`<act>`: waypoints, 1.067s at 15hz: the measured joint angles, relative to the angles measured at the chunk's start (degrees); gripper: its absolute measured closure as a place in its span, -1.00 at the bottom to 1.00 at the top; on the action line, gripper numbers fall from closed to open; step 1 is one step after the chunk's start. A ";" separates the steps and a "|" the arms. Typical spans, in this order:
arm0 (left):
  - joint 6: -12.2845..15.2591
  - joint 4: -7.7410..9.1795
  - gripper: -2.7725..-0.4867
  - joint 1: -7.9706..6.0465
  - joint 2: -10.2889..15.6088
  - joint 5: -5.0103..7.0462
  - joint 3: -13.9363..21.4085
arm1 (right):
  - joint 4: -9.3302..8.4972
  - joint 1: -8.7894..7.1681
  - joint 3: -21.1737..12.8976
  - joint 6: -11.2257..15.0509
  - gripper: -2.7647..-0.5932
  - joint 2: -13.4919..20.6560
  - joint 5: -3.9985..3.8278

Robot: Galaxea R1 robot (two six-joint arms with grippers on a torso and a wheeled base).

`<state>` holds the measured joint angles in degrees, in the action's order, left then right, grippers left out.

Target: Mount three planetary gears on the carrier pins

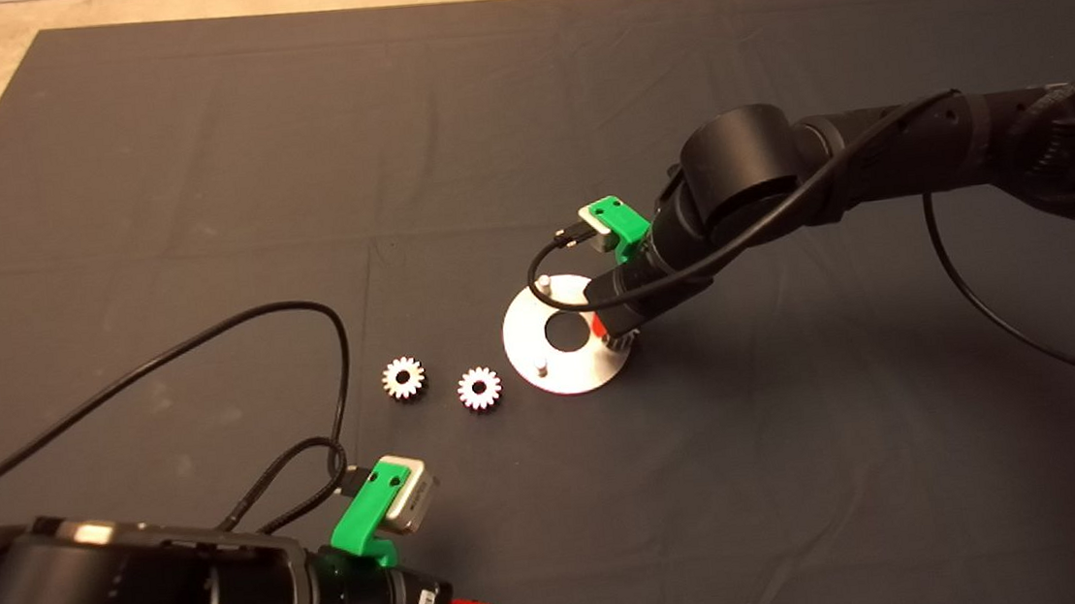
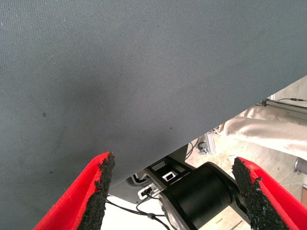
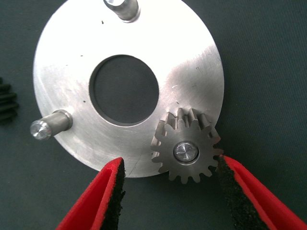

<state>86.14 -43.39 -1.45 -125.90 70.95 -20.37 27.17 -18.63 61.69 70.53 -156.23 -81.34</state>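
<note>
right jaws apart, holding nothing | gear [image 3: 187, 152] flat on pin [image 3: 185, 151] — axis upright

— What do your robot's arms [image 1: 876, 165] look like?
— Big, round and black, with thin black cables [image 1: 211, 350]. You get green clips [image 1: 623, 221] and red fingers [image 3: 108, 199] with rough black pads.

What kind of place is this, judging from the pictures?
Probably a robotics lab bench: a dark mat covers the table, the right gripper hangs open over a metal disc, and loose gears lie nearby.
</note>
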 joint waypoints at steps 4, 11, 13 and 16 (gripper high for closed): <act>0.00 0.01 -0.11 0.00 0.09 0.00 0.00 | -0.63 -4.19 -5.50 1.21 0.22 2.22 -0.04; 0.00 0.00 -0.11 -0.03 0.00 -0.02 0.00 | -2.15 -4.08 -34.22 16.18 0.18 24.20 -4.06; -0.01 0.06 -0.11 -0.63 0.02 0.00 0.00 | -2.90 -4.07 -37.89 20.94 0.07 25.20 -4.13; -1.49 0.06 -0.11 -2.90 0.52 0.85 0.00 | -2.89 -4.26 -38.52 22.61 0.07 25.47 -4.06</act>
<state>84.65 -43.33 -4.35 -125.38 71.80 -20.37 24.28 -22.88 23.17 93.15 -130.76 -85.40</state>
